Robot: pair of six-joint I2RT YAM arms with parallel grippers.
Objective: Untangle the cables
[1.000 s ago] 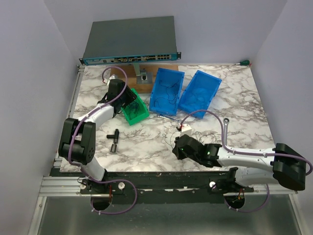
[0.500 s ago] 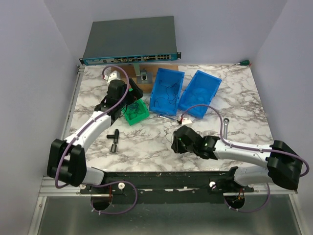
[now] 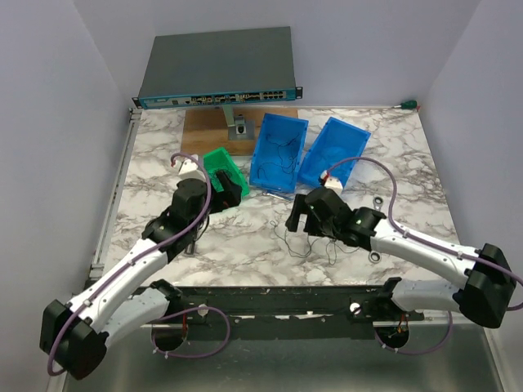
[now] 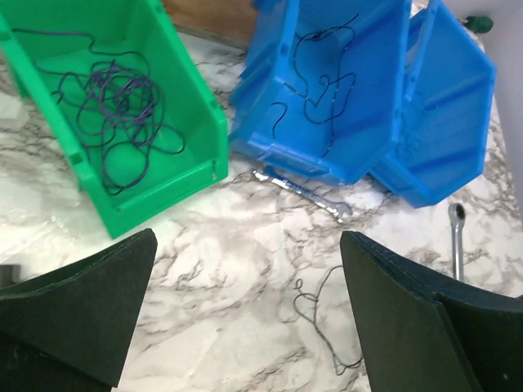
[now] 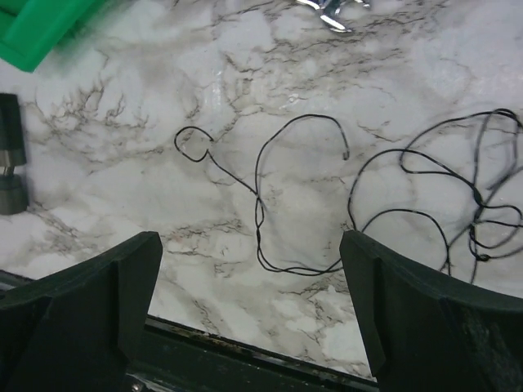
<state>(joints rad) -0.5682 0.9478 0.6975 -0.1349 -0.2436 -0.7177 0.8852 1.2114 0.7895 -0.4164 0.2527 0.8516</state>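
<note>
Both sets of fingers gape wide and hold nothing: the left fingers (image 3: 229,186) hang by the green bin (image 4: 198,94) at centre left of the top view, the right fingers (image 3: 302,214) at centre. Of the cables (image 5: 258,214), a loose strand and a scribbly clump lie on the surface (image 3: 245,245) at lower centre. More sit in the green bin and in the blue bin (image 4: 372,98).

Watch the clump at the right edge of the right wrist view. If you pinch where strands cross, you probably lift the whole knot and tighten it. The strands are thin enough to slip from the fingers. A low sweep could also drag wire toward the near edge or snag it on the wrench (image 4: 304,190).

A second ago the left arm reached over the green bin with its fingers partly closed. It now sits lower in the frame. The right fingers were clamped at lower centre and have since risen and let go.
</note>
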